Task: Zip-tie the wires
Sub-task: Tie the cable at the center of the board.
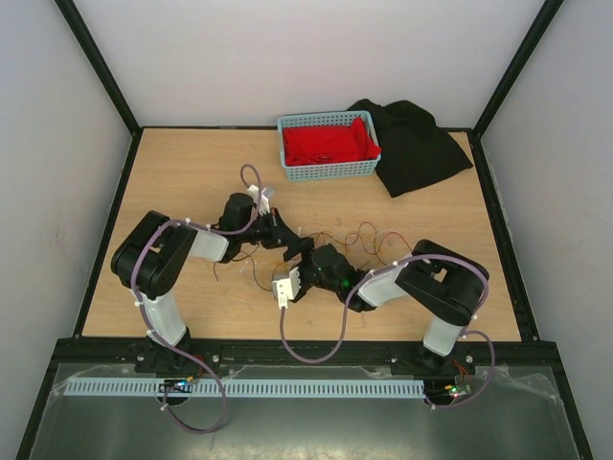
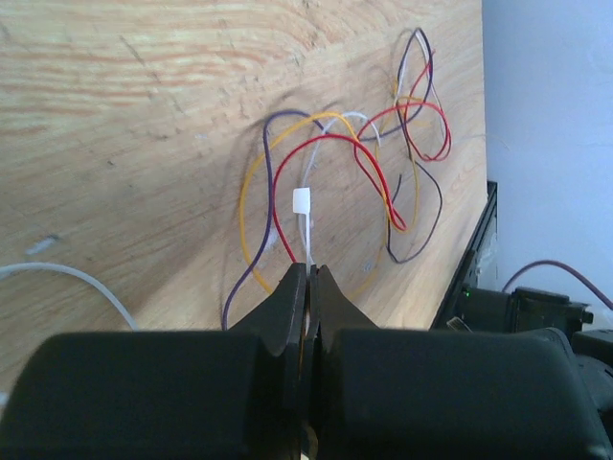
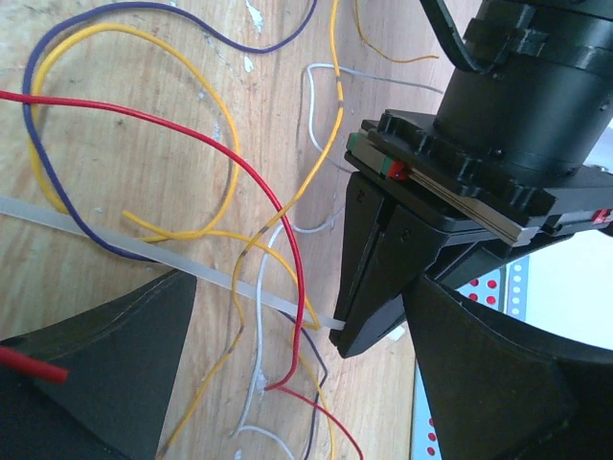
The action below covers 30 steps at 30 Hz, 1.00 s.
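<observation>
Pinching one end of the zip tie (image 2: pixel 301 201) between its pressed-together fingers, my left claw (image 2: pixel 308 273) holds the whitish strip low over the surface (image 2: pixel 115 115). That lets the rest of the strip reach out among the wires (image 2: pixel 330 137), with its small square head near the held end. The red, yellow, purple and pale strands loop loosely on both sides of the zip tie and cross it, not yet gathered. I judge the strip is held this way so that it can be brought round them. My right claw (image 3: pixel 302 287) hangs spread wide close over the zip tie, gripping nothing, probably placed there to take the free end once the strands are bunched. Well beyond the zip tie, toward the far side of the surface, stands a light blue basket (image 1: pixel 330 173) with a red cloth (image 1: pixel 330 142) inside it. A black cloth (image 1: pixel 417 144) lies outside it, equally far from the zip tie.
</observation>
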Each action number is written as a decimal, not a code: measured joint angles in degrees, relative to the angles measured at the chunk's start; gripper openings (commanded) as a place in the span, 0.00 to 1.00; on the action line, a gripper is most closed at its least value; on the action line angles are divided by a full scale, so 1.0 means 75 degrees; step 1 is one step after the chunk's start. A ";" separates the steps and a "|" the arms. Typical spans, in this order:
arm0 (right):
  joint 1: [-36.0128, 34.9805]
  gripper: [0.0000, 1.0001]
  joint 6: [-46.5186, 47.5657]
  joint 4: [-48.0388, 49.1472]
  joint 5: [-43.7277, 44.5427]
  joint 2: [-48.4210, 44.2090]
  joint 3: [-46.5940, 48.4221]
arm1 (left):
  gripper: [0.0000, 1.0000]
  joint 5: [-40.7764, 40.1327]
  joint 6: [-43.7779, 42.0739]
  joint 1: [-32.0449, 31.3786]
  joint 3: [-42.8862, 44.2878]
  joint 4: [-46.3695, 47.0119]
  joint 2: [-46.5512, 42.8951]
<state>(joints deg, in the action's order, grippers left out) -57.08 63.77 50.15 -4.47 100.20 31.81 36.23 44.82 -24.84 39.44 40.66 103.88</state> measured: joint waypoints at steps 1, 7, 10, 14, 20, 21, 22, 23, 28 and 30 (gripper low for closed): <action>-0.0020 0.99 -0.0087 0.0041 -0.0026 -0.0050 -0.0076 | 0.00 0.0026 0.0006 -0.0003 0.0000 -0.0026 0.0000; -0.0233 0.99 -0.0516 0.0175 -0.0026 -0.0396 -0.0493 | 0.00 0.0239 0.0061 -0.0125 0.0000 -0.0297 0.0003; -0.0303 0.99 -0.0670 0.0251 -0.0003 -0.0460 -0.0577 | 0.00 0.0291 0.0079 -0.0128 0.0000 -0.0353 0.0003; -0.0373 0.99 -0.0816 0.0434 0.0052 -0.0522 -0.0720 | 0.00 0.0321 0.0093 -0.0131 0.0000 -0.0388 0.0003; -0.0525 0.99 -0.1064 0.0571 0.0009 -0.0638 -0.0988 | 0.00 0.0149 0.0119 -0.0093 0.0047 -0.0341 0.0006; -0.0562 0.99 -0.1107 0.0568 -0.0009 -0.0659 -0.0997 | 0.00 0.0111 0.0125 -0.0079 0.0067 -0.0309 0.0006; -0.0586 0.99 -0.1157 0.0542 -0.0038 -0.0699 -0.0997 | 0.00 0.0070 0.0128 -0.0076 0.0090 -0.0297 0.0006; -0.0597 0.99 -0.1201 0.0519 -0.0061 -0.0755 -0.0997 | 0.00 0.0020 0.0131 -0.0067 0.0102 -0.0280 0.0006; -0.0606 0.99 -0.1466 0.0498 -0.0230 -0.1005 -0.0991 | 0.00 -0.0096 0.0152 -0.0050 0.0108 -0.0262 0.0009; -0.0609 0.99 -0.1539 0.0481 -0.0312 -0.1032 -0.0988 | 0.00 -0.0114 0.0157 -0.0050 0.0108 -0.0265 0.0009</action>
<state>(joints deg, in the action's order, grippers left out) -61.65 52.23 53.76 -6.81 92.47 24.40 35.38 46.00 -25.21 40.25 38.68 103.94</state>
